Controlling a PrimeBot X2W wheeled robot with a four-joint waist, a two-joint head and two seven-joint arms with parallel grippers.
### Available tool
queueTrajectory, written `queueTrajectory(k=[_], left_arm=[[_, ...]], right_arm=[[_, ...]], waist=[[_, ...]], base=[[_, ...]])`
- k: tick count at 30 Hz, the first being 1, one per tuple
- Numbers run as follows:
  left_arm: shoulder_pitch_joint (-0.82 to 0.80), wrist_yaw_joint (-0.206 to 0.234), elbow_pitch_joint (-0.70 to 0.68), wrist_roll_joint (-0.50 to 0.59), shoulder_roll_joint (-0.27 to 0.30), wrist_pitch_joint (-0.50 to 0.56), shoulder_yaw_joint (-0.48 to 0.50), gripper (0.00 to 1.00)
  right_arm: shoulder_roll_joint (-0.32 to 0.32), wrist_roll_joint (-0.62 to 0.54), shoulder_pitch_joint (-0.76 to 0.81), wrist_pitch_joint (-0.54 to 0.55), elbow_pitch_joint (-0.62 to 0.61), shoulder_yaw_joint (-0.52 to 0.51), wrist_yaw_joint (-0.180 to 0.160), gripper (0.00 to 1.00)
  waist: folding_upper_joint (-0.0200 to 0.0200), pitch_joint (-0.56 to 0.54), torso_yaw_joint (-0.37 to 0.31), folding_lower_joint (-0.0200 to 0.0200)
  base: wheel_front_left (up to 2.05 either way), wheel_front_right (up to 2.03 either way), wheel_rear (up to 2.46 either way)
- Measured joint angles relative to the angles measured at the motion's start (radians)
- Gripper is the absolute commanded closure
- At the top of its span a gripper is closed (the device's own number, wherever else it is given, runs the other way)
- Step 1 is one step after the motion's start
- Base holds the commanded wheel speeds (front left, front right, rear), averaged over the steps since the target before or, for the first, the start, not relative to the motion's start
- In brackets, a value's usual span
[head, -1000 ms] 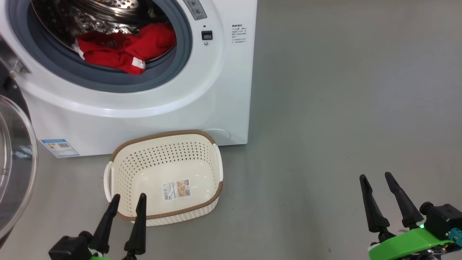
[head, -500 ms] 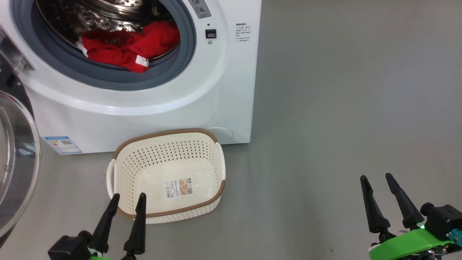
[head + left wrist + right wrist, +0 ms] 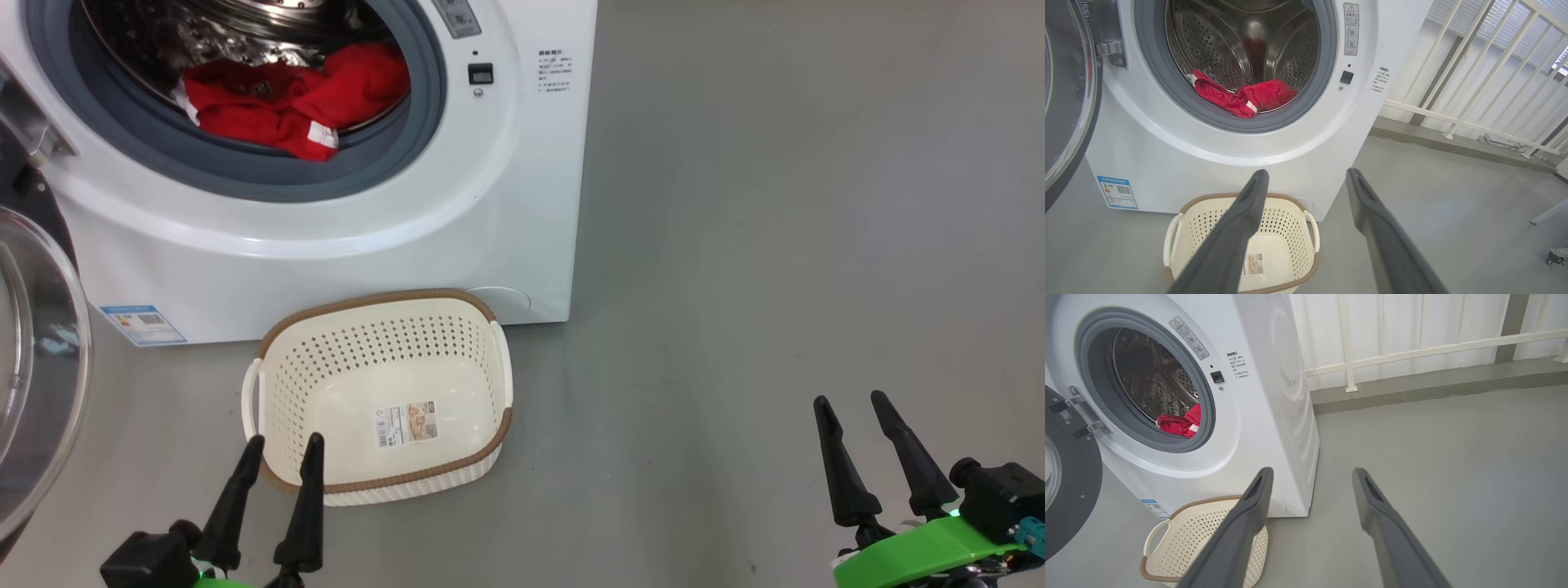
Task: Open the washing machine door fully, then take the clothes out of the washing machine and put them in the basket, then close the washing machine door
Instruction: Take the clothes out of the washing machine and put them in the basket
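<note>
- Our left gripper (image 3: pixel 284 441) had its jaws spread apart with nothing in them, low down near the closest edge of the basket (image 3: pixel 375 299).
- Our right gripper (image 3: pixel 849 398) had its jaws apart too and held nothing, over the bare floor (image 3: pixel 775 245), well away from the basket.
- The basket was cream plastic full of little holes, with a brown woven-look rim. It sat just in front of the washing machine (image 3: pixel 457 229).
- The clothes (image 3: pixel 286 102) lay bunched at the front of the shiny steel drum (image 3: pixel 245 24), drooping onto the grey rubber ring (image 3: pixel 326 175).
- We thought the red cloth would be soft, light and floppy, so pinching a thick fold near the front looked best.
- The washing machine door (image 3: pixel 33 367) stood open on our left. It was round, with clear glass.
</note>
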Motion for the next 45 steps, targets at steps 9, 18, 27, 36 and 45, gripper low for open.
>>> queueTrajectory(k=[9,18,27,36,45], left_arm=[[-0.002,0.0,0.001,-0.007,0.001,0.0,0.003,0.0],[-0.006,0.0,0.001,-0.007,0.001,0.0,0.003,0.0],[-0.01,0.0,0.004,-0.007,0.0,0.0,0.003,0.0],[-0.012,0.0,0.02,-0.006,0.01,0.0,-0.019,0.0],[-0.013,0.0,0.03,-0.006,0.01,0.0,-0.022,0.0]], right_arm=[[0.002,0.0,-0.002,0.0,0.0,0.0,0.0,0.0],[0.002,0.0,-0.002,0.0,-0.001,0.0,0.0,0.0],[0.002,0.0,-0.003,0.0,-0.001,0.001,0.0,0.0],[0.002,0.0,-0.003,0.0,0.0,0.003,0.0,0.0],[0.002,0.0,-0.002,0.0,0.001,0.005,0.0,0.0]], waist=[[-0.0001,0.005,0.006,0.0],[-0.0001,0.015,0.011,0.0],[0.0,0.016,0.011,0.0],[0.0,0.005,0.011,0.0],[0.0,0.0,0.013,0.0]], base=[[0.83,-0.99,0.17],[0.85,-1.13,0.28],[0.85,-1.13,0.28],[0.48,-0.57,0.09],[0.0,0.0,0.0]])
